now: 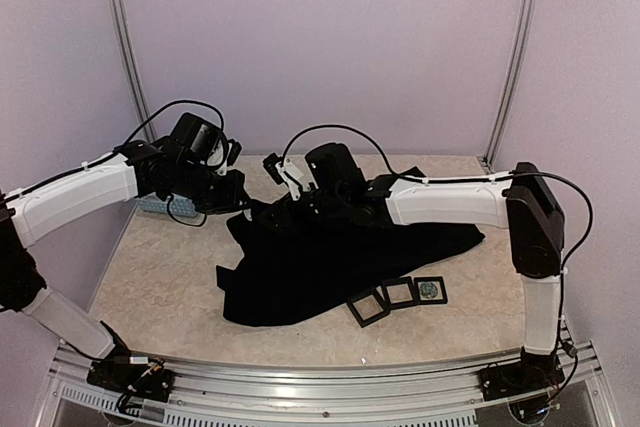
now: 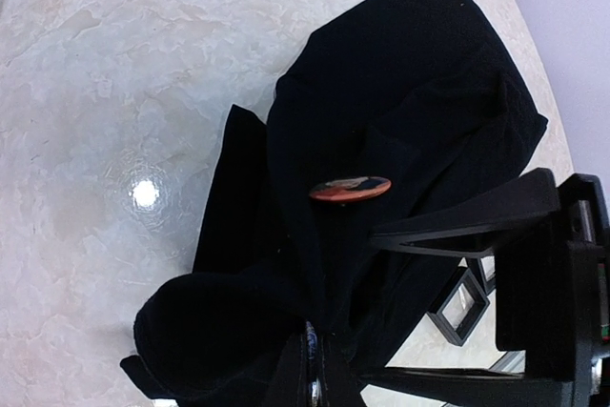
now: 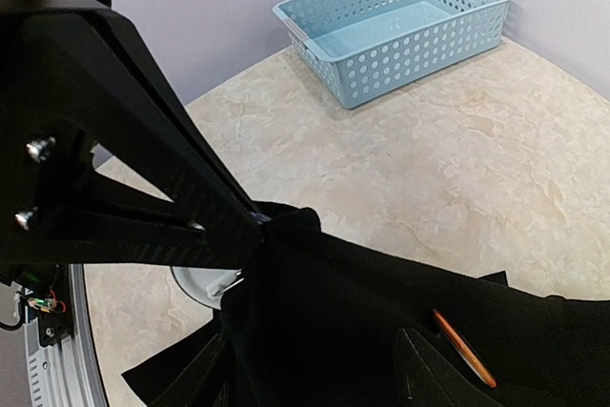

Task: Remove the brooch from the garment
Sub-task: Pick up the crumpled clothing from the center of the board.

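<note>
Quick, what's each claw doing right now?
Left gripper: closed, pinching the garment.
Right gripper: open, holding nothing, near the brooch.

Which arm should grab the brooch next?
Right. The right gripper is open, and the brooch sits close to its fingers. The left gripper is busy, shut on the garment and holding it up.

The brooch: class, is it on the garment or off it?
On: the brooch clings to a lifted fold of the black garment, as both wrist views show.
</note>
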`<move>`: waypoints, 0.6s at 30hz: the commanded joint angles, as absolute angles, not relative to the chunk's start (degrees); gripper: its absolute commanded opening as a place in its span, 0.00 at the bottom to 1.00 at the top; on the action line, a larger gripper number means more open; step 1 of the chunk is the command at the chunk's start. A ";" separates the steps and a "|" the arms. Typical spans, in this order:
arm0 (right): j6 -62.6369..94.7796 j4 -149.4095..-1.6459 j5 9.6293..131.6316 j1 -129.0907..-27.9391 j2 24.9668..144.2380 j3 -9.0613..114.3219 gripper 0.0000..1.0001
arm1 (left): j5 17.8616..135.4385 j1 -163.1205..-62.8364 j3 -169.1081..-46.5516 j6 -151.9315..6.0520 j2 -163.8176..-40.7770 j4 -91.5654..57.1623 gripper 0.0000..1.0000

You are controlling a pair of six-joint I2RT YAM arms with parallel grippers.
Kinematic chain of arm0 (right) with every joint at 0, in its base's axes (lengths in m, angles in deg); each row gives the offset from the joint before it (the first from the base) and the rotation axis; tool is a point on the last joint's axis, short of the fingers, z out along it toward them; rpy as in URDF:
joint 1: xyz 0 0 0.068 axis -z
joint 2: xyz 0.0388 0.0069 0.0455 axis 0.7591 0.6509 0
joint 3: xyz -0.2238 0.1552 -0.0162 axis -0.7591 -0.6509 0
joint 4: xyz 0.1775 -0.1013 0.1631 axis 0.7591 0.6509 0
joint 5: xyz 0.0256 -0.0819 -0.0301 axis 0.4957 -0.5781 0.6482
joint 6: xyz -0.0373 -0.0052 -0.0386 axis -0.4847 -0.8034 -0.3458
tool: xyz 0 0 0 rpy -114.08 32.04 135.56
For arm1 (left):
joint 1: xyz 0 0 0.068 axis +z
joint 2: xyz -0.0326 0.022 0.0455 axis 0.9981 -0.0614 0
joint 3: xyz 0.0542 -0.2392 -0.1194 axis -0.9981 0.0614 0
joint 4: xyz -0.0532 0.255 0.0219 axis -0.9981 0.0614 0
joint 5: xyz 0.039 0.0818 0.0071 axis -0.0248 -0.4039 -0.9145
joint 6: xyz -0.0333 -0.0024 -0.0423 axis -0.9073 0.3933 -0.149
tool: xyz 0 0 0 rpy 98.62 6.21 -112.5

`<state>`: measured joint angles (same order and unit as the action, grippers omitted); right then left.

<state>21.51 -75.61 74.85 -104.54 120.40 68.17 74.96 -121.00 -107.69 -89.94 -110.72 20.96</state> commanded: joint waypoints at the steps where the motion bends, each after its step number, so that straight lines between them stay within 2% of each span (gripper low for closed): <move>1: 19.46 -71.76 75.90 -105.11 123.20 71.11 0.54 | 76.22 -120.49 -106.00 -89.89 -108.60 18.09 0.00; 6: 19.84 -71.04 76.71 -105.97 124.70 72.32 0.42 | 76.62 -120.41 -104.05 -91.08 -107.80 16.62 0.00; 12: 21.66 -72.28 78.58 -106.09 125.72 73.31 0.00 | 77.40 -120.32 -102.66 -92.23 -107.40 16.25 0.00; 13: 21.82 -72.34 78.57 -106.10 125.85 73.30 0.00 | 77.62 -120.20 -102.56 -92.43 -107.27 16.43 0.03; 15: 21.78 -72.34 78.23 -106.21 125.62 72.92 0.00 | 78.09 -119.82 -102.41 -93.03 -106.95 17.13 0.14; 17: 21.74 -72.78 77.48 -106.24 125.12 72.01 0.00 | 78.80 -119.07 -102.01 -94.00 -106.28 18.02 0.37; 18: 21.69 -73.09 77.08 -106.25 124.77 71.55 0.00 | 79.73 -118.40 -101.61 -94.45 -105.73 18.30 0.42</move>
